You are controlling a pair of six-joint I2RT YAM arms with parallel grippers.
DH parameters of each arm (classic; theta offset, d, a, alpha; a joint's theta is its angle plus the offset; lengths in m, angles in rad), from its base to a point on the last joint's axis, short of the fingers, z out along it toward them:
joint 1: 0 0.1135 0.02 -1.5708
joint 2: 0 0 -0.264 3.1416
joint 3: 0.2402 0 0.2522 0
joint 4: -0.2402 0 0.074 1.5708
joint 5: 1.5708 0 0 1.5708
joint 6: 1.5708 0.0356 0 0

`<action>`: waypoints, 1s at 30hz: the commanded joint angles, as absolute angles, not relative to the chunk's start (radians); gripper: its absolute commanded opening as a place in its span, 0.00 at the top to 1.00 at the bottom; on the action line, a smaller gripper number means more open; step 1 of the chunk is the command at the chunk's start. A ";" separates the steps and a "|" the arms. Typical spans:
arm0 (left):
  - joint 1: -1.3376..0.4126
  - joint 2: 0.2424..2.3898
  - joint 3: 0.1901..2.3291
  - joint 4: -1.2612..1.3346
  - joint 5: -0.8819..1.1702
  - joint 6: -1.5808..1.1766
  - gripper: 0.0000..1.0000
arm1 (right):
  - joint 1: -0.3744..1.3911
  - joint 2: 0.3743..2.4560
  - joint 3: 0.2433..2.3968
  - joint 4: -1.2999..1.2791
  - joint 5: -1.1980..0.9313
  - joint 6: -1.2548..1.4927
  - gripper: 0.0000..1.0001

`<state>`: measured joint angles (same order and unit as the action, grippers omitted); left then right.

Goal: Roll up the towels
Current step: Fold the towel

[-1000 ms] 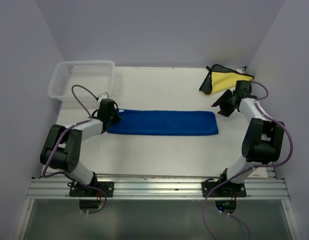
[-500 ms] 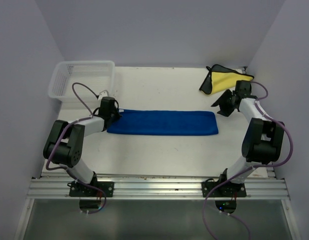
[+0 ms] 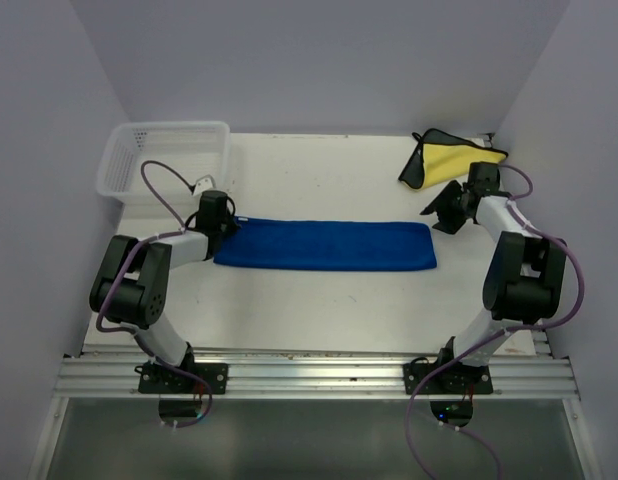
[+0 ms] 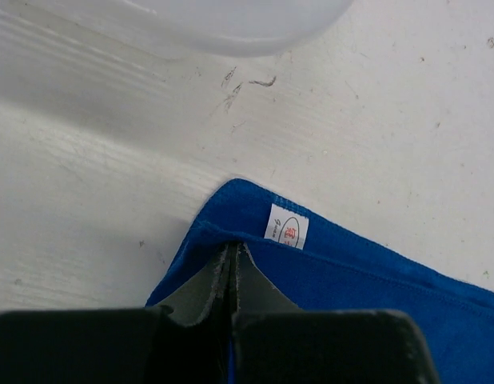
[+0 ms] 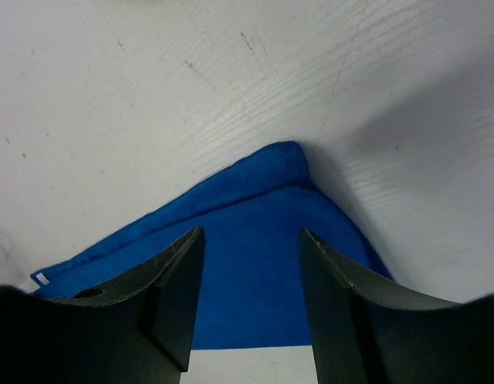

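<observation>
The left hand (image 4: 231, 252) has its two grey pads pressed together, tips down on the left end of the blue towel (image 3: 329, 246), right at the corner that carries a small white label (image 4: 286, 226). A faint ridge in the cloth runs to the tips, so a fold may be nipped there, but I cannot tell for sure. That end is probably where a roll would start.

The right hand (image 5: 251, 232) hangs with its dark fingers apart and nothing between them, just above the towel's right end, likely ready to steady it.

The blue towel lies flat as a long, narrow strip across the middle of the white surface (image 3: 319, 180). It is soft and napped, with stitched hems and rounded corners. The yellow towel (image 3: 451, 158), edged in dark fabric, sits crumpled in the far right corner, untouched. A white mesh basket (image 3: 169, 126) stands at the far left.
</observation>
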<state>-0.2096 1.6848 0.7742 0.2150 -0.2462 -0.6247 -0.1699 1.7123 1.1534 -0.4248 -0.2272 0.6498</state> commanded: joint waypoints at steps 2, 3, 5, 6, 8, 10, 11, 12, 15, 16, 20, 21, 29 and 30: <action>-0.202 1.707 0.802 0.330 -0.287 -0.574 1.00 | -0.161 1.720 1.152 -0.397 -0.248 0.629 0.46; -0.202 1.715 0.805 0.327 -0.287 -0.572 1.00 | -0.161 1.721 1.152 -0.399 -0.247 0.629 0.46; -0.202 1.739 0.810 0.324 -0.282 -0.574 1.00 | -0.161 1.726 1.151 -0.399 -0.245 0.627 0.46; -0.202 1.747 0.810 0.328 -0.281 -0.577 1.00 | -0.161 1.726 1.152 -0.399 -0.247 0.626 0.46; -0.202 1.772 0.807 0.328 -0.279 -0.580 1.00 | -0.161 1.726 1.149 -0.399 -0.247 0.623 0.46; -0.203 1.787 0.805 0.327 -0.279 -0.587 1.00 | -0.161 1.724 1.149 -0.400 -0.245 0.623 0.46; -0.202 1.787 0.808 0.321 -0.281 -0.589 1.00 | -0.161 1.723 1.149 -0.403 -0.244 0.620 0.46; -0.202 1.787 0.810 0.307 -0.293 -0.595 1.00 | -0.160 1.723 1.152 -0.403 -0.244 0.617 0.46; -0.204 1.778 0.836 0.234 -0.324 -0.609 1.00 | -0.161 1.715 1.155 -0.413 -0.242 0.612 0.46; -0.203 1.766 0.839 0.223 -0.330 -0.612 1.00 | -0.160 1.712 1.158 -0.413 -0.241 0.611 0.46; -0.202 1.743 0.841 0.180 -0.302 -0.652 1.00 | -0.160 1.692 1.166 -0.417 -0.250 0.609 0.45; -0.202 1.737 0.838 0.166 -0.284 -0.658 1.00 | -0.160 1.686 1.167 -0.422 -0.253 0.607 0.44; -0.210 1.626 0.834 0.092 -0.230 -0.680 0.86 | -0.147 1.612 1.181 -0.477 -0.204 0.563 0.36; -0.209 1.618 0.836 0.068 -0.227 -0.680 0.79 | -0.146 1.603 1.181 -0.489 -0.189 0.554 0.36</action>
<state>-0.2100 1.6779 0.8185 0.1230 -0.2424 -0.6640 -0.1585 1.6798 1.1534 -0.4458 -0.2211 0.6006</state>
